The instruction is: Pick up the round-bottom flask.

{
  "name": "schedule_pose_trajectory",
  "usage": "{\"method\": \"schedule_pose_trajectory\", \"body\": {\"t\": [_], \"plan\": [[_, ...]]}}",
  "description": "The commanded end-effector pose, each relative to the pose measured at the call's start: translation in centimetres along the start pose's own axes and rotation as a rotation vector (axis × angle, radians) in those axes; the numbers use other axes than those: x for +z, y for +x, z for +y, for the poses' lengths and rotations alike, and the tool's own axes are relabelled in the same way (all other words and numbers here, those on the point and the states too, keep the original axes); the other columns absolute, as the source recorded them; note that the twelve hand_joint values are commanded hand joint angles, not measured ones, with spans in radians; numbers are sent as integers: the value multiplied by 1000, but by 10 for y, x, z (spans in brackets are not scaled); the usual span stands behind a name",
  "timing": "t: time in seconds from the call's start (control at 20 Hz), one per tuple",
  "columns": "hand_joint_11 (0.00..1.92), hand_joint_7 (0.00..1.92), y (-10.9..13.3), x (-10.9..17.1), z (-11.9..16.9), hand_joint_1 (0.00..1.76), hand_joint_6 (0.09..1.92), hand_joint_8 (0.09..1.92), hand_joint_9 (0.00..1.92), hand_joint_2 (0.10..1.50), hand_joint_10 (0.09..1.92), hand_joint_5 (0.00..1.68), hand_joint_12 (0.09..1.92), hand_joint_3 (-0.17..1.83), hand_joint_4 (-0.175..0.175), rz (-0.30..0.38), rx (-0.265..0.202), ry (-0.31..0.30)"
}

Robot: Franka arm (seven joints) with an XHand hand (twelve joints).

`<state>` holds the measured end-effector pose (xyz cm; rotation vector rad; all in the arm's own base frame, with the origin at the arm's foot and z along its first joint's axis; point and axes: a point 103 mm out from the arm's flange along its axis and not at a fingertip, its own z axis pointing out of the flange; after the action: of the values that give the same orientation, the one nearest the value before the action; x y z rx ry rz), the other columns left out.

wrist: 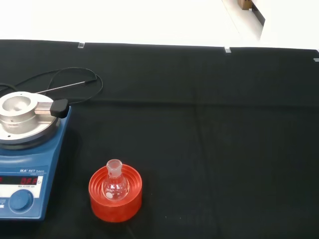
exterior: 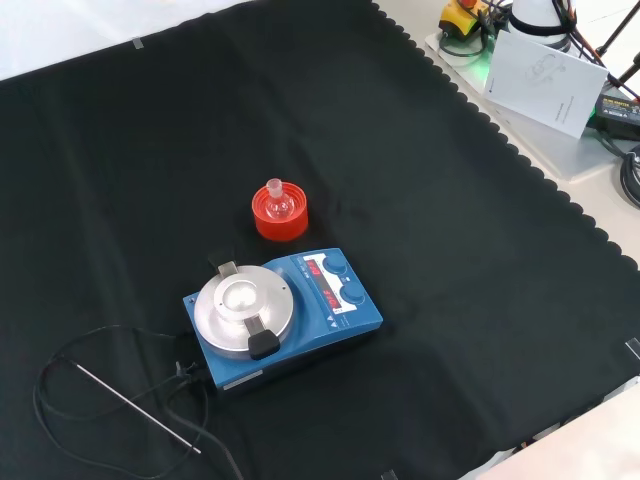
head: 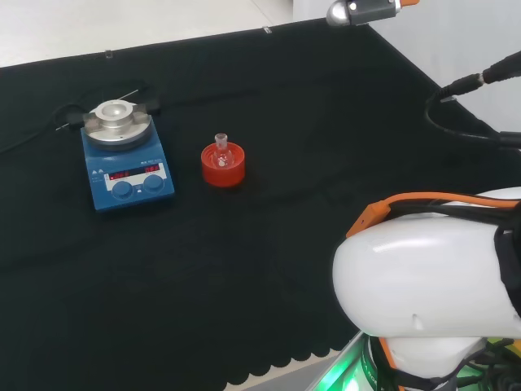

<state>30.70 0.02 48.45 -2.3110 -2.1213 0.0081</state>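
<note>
A small clear round-bottom flask [head: 221,150] stands upright, neck up, in a red ribbed ring stand [head: 223,165] near the middle of the black cloth. From the front, the flask [exterior: 277,202] on its stand [exterior: 280,215] sits just behind the blue hotplate. Through the wrist camera the flask [wrist: 115,183] and red stand [wrist: 115,194] appear some way off, untouched.
A blue hotplate stirrer [head: 126,160] with a round metal top stands left of the flask in the head view; its cable and a thin metal probe [exterior: 135,405] trail on the cloth. The arm's white links [head: 431,285] fill the head view's lower right. Papers [exterior: 545,65] lie beyond the cloth's scalloped edge.
</note>
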Motion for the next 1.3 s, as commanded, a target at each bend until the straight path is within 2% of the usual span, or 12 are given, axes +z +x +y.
{"method": "schedule_pose_trajectory", "body": {"t": [0.05,0.1,0.2,0.5,0.75,0.9,1.05,1.3], "plan": [[230,253,-81,-45,-50,926,87,827,263,528,614,113,437,873,-45,-39,103,-156],[111,122,-87,-50,-50,853,87,679,127,533,476,107,261,834,-45,-42,99,-168],[23,26,-90,-53,-44,798,87,570,27,538,391,104,133,802,-45,-44,82,-177],[0,0,-93,-61,-25,780,87,590,0,537,472,110,271,786,-45,-47,65,-206],[0,0,-86,-58,-16,777,87,628,0,535,540,115,354,783,-47,-35,17,-228],[0,3,-82,-50,-7,780,87,688,0,524,679,134,657,786,-52,-15,-14,-235],[0,22,-81,-41,2,782,87,739,0,510,815,162,956,791,-56,17,-34,-207],[0,43,-85,-28,14,781,87,783,3,500,916,181,1133,801,-59,33,-58,-195]]}}
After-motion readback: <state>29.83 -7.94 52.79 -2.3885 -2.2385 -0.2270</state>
